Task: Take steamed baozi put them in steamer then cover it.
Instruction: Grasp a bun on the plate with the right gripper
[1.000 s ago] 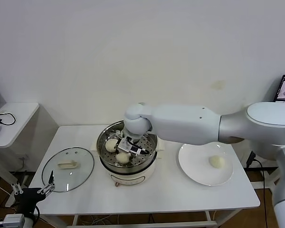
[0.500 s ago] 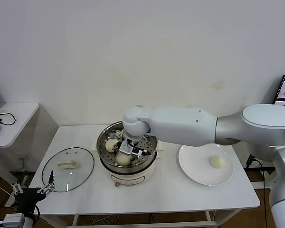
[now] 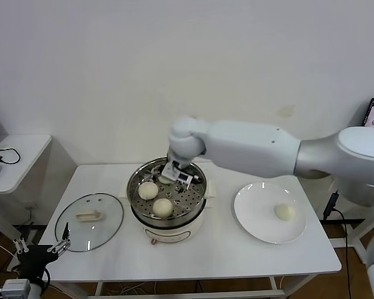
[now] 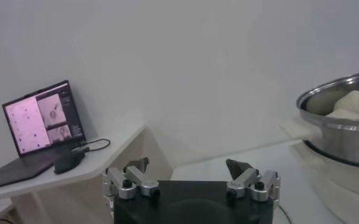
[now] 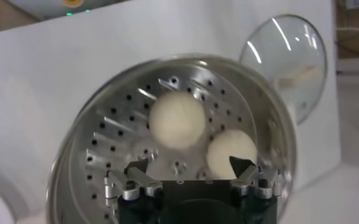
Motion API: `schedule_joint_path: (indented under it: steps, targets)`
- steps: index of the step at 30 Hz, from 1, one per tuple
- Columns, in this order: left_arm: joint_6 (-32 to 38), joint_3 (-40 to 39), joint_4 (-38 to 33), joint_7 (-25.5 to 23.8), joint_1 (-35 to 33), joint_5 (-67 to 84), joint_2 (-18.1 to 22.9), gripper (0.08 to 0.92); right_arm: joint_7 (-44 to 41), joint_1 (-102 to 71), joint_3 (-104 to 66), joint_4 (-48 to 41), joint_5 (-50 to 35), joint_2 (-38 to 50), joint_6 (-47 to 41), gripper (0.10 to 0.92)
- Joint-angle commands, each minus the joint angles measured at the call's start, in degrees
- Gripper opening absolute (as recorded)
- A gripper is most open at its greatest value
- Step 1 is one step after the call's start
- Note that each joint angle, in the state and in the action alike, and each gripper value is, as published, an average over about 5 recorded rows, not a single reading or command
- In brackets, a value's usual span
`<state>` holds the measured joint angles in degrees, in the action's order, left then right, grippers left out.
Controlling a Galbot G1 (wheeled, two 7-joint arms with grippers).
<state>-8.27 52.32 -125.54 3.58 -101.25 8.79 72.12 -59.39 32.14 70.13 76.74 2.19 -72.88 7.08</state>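
steamer [image 3: 167,198] far rim: hidden behind right gripper [image 3: 176,175] and wrist, head view
steamer, left wrist view [image 4: 344,122]: cut by frame edge; only left part shows
baozi there [image 4: 355,103]: pale lumps over rim, count unclear
cover [image 5: 287,56]: blurred, partly behind steamer rim, right wrist view
left gripper [image 3: 45,250]: small, low at near-left edge

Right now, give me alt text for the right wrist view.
Open right gripper hovers empty over the steamer, where two baozi sit on the perforated floor. The glass cover lies on the table beyond.
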Motion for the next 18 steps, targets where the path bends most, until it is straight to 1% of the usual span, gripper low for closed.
schedule_joint_path:
  steps: [1, 5, 8, 13, 18]
  targets:
    - [-0.2, 0.0, -0.3, -0.1, 0.1, 0.2, -0.7, 0.823, -4.6, 2.5, -5.1, 2.5, -6.2, 12.3, -12.2, 0.823]
    - [-0.2, -0.7, -0.2, -0.1, 0.5, 0.1, -1.2, 0.823, -5.8, 2.4, -5.1, 5.6, -7.3, 20.5, -19.5, 0.823]
    - [-0.2, -1.3, 0.1, -0.1, 0.8, 0.0, -1.5, 0.823, -6.2, 1.6, -5.2, 8.0, -7.6, 26.1, -22.7, 0.823]
    - [-0.2, -1.9, 0.4, -0.1, 1.1, 0.0, -2.1, 0.823, -5.9, -4.4, -7.5, 11.1, -4.6, 36.5, -24.5, 0.823]
    - [-0.2, -2.7, 0.4, -0.1, 1.2, -0.3, -2.3, 0.823, -5.6, -15.1, -15.8, 10.4, -0.5, 43.3, -24.2, 0.823]
